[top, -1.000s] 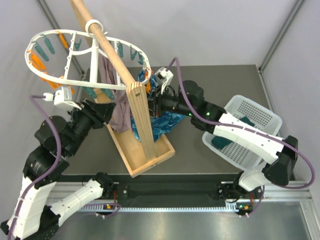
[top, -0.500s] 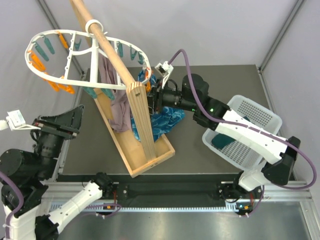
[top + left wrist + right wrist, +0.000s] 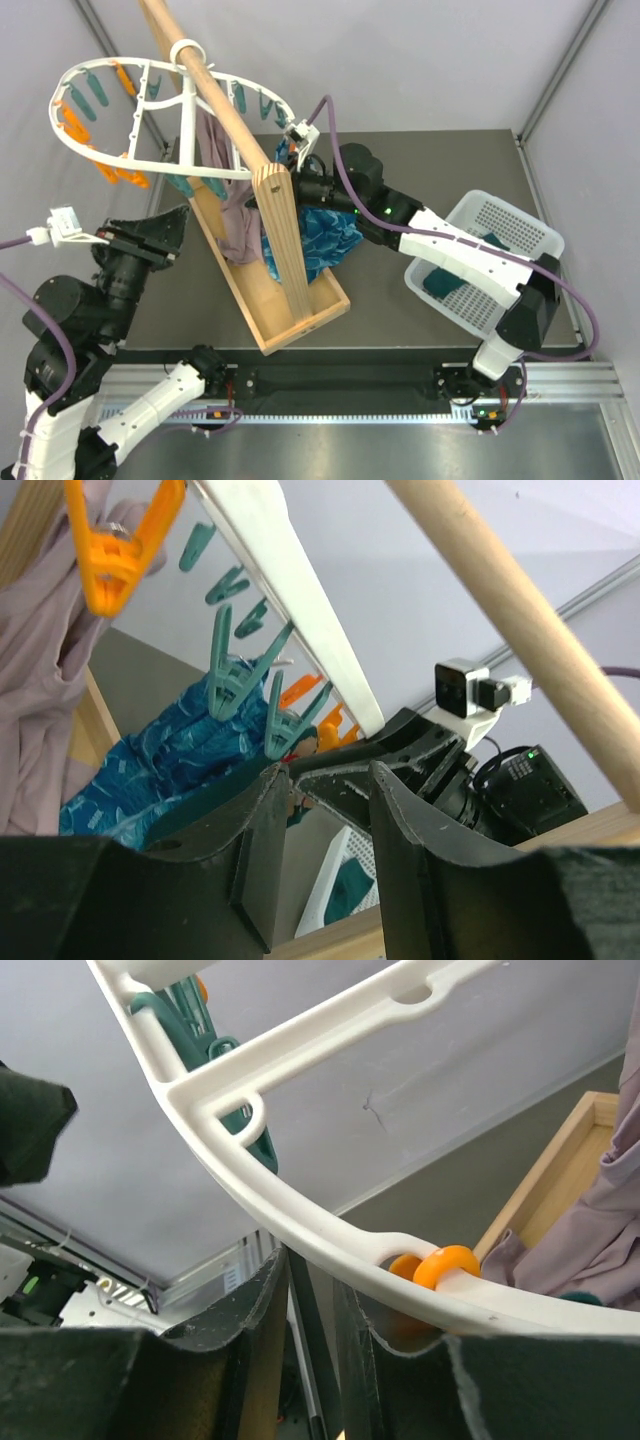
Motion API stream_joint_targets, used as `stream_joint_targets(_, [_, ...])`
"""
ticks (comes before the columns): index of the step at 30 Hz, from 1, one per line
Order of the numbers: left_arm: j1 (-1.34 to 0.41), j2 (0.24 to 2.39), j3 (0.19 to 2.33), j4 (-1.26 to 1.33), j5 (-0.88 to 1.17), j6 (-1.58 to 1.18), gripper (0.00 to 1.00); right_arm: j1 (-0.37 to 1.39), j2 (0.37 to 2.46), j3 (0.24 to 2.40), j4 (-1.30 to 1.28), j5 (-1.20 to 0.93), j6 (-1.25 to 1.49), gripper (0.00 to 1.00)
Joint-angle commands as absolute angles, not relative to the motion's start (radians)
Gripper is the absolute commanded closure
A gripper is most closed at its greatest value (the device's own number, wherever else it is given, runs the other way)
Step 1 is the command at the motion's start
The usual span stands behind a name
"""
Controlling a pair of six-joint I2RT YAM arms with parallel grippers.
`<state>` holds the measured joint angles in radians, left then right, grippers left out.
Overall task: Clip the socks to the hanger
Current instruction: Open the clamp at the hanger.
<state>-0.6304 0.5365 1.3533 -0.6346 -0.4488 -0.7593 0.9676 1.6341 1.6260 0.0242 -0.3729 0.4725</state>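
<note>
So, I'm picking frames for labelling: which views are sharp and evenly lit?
Top external: sharp, evenly lit, the hanger crisp. Left wrist: teal pegs in focus, left end effector dark and soft. Right wrist: hanger rim clear, right end effector underexposed.

arms (image 3: pixel 470 262): had white shells, black joints
cables (image 3: pixel 327 99): were purple
wrist camera (image 3: pixel 62 222): was white box
claw fingers (image 3: pixel 262 860): were black

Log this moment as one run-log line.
left pincer: open, empty, apart from hanger | right pincer: under hanger rim beside orange peg, grip unclear | sock: in white basket, unclipped
</note>
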Motion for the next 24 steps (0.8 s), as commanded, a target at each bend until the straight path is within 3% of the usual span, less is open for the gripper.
stream_joint_targets(1, [-0.632,0.537,1.318,-0.594,-0.414,-0.799,0.57,0.98,1.632,1.683,0.149,-0.351,0.474,0.75])
stream_joint_targets(9, [-0.632,0.561,1.356,-0.621,-0.393,-0.784,0.56,0.971,1.675,1.723,0.169,-0.396,0.489,0.57])
stream_joint_targets(14, [-0.632,0.552,1.338,-0.6,-0.417,-0.779,0.56,0.953,1.667,1.698,0.218,-0.383,0.52,0.54])
stream_joint_targets(17, [-0.632,0.558,1.341,-0.606,-0.411,-0.769,0.56,0.93,1.677,1.71,0.238,-0.428,0.54,0.47])
stream_joint_targets(24, [-0.632,0.552,1.327,-0.591,-0.423,-0.77,0.55,0.908,1.715,1.765,0.224,-0.462,0.537,0.45])
